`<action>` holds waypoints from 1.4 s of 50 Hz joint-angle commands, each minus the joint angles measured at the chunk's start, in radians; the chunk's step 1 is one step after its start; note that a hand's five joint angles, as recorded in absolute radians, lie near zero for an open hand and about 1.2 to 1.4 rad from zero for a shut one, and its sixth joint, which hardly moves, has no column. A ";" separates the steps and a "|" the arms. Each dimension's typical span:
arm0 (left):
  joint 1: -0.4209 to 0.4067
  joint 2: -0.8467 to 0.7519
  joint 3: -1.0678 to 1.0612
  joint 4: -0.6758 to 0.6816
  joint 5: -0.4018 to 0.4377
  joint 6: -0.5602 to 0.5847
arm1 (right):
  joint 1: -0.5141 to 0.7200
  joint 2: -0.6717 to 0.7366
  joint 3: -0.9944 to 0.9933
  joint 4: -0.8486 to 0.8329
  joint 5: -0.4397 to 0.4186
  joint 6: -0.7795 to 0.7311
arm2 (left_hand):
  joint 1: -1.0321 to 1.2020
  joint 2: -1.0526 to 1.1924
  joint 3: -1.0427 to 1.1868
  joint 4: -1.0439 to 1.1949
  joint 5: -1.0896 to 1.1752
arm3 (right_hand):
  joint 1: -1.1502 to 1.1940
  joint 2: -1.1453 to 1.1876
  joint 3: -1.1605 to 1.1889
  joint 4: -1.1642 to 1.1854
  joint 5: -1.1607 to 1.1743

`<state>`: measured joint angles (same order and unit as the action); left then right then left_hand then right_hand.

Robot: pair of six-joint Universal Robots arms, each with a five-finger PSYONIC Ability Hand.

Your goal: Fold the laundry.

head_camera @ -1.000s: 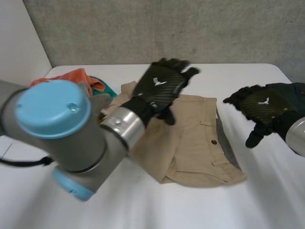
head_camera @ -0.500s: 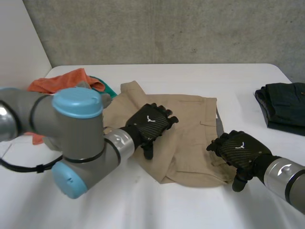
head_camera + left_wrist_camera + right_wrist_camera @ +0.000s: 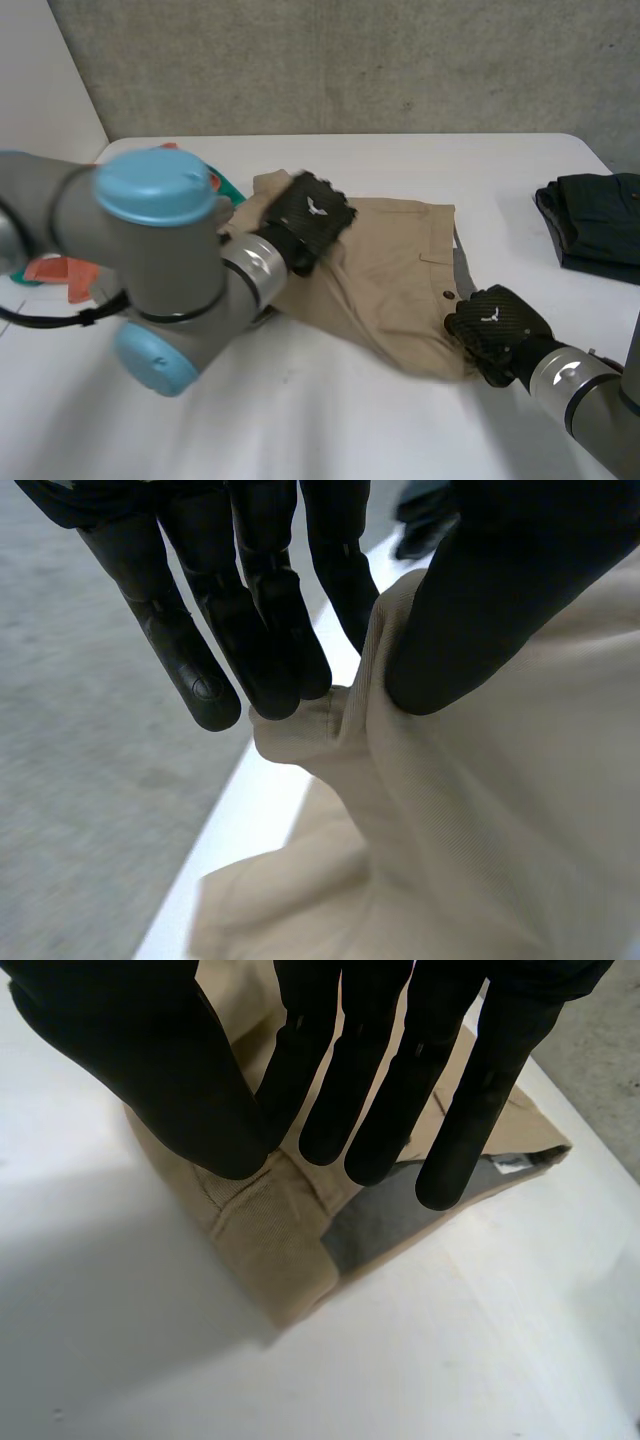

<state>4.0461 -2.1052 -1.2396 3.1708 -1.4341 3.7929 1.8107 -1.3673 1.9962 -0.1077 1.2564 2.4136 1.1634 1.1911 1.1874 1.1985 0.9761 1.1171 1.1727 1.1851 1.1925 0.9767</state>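
Fingers (image 3: 262, 630) of the left hand (image 3: 308, 213) run straight and close together, thumb opposite, and a ridge of the beige shorts (image 3: 390, 272) is nipped between them. That's a raised fold of the garment, toward the left side of the table (image 3: 330, 420). Over at the shorts' near-right corner, the right hand (image 3: 497, 325) shows the same shape: straight fingers (image 3: 360, 1090), thumb closing against them, the doubled hem caught in the pinch, a patch of grey lining (image 3: 375, 1222) peeking out just beyond. The shorts lie mid-table, rumpled along their near side, drawn on a diagonal between the two grips. A dark folded garment (image 3: 592, 228) sits by the table's right edge; an orange cloth (image 3: 48, 268) is bunched at the left edge beside the left arm (image 3: 160, 260).

Now the danger! Both holds look like thin fingertip pinches, so a hard pull apart could slide the fabric free. The layers gape at that lining, so the right hand may hold only the upper one. A lift would then leave the lower layer behind and skew the fold. A wide sweep of the left arm might also drag the orange cloth.
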 commanded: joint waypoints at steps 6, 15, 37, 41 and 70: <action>0.148 0.385 -0.315 -0.144 -0.034 -0.054 | -0.053 -0.228 -0.160 0.274 -0.015 -0.042 | 0.233 0.205 0.209 0.198 0.246 | 0.279 0.224 0.211 0.204 0.245; 0.172 0.533 -0.573 -0.244 -0.035 -0.166 | -0.090 -0.230 -0.177 0.470 -0.143 -0.082 | 0.233 0.205 0.209 0.198 0.246 | 0.279 0.224 0.211 0.204 0.245; 0.160 0.352 -0.463 -0.069 -0.155 -0.302 | -0.011 -0.205 -0.047 0.321 -0.041 0.257 | 0.233 0.205 0.209 0.198 0.246 | -0.843 -0.898 -0.911 -0.918 -0.877; 0.162 0.341 -0.420 -0.069 -0.176 -0.309 | 0.035 -0.220 0.026 0.203 -0.038 0.277 | 0.233 0.205 0.209 0.198 0.246 | -0.843 -0.898 -0.911 -0.918 -0.877; 0.145 0.553 -0.606 -0.304 -0.173 -0.414 | 0.153 -0.141 -0.025 0.219 0.184 0.070 | 0.233 0.205 0.209 0.198 0.246 | 0.279 0.224 0.211 0.204 0.245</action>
<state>4.2059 -1.6715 -1.7449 2.9548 -1.6247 3.3704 2.0080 -1.4029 1.9840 -0.1158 1.4678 2.6916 1.1634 1.1989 1.1888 1.1994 0.9761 1.0654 1.1755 1.1854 1.1947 1.0166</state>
